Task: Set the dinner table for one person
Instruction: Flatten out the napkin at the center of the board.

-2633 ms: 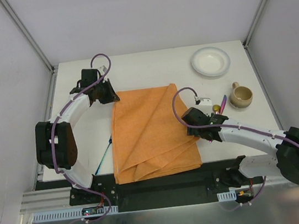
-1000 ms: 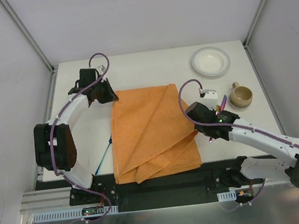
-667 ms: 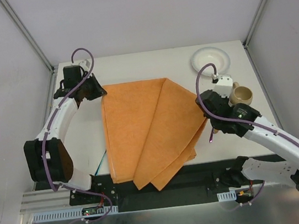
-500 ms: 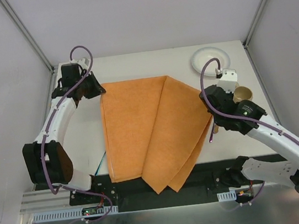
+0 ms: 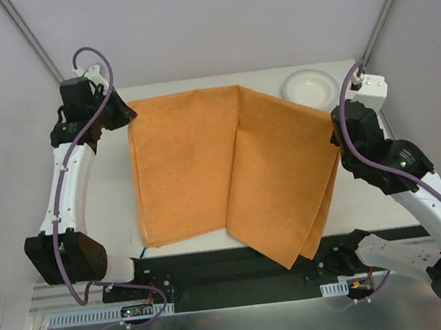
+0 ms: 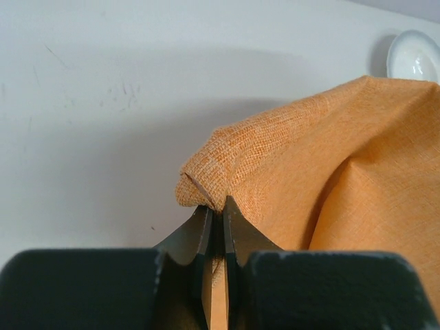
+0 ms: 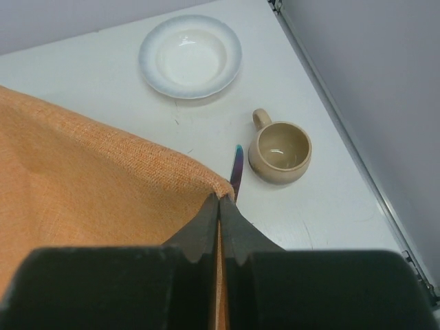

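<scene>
L jaws pinching shut on far-left corner of orange cloth (image 5: 195,160). Cloth hanging stretched L-R above desk (image 5: 113,188), long axis running jaw to jaw, right half doubled. R jaws clamping far-right corner, beside bowl (image 5: 310,85). Next move prob. needing both arms lowering together.

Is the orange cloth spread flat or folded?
Partly folded: the orange cloth shows a lengthwise fold, doubled layers near-right; left gripper and right gripper pinch far corners.
</scene>
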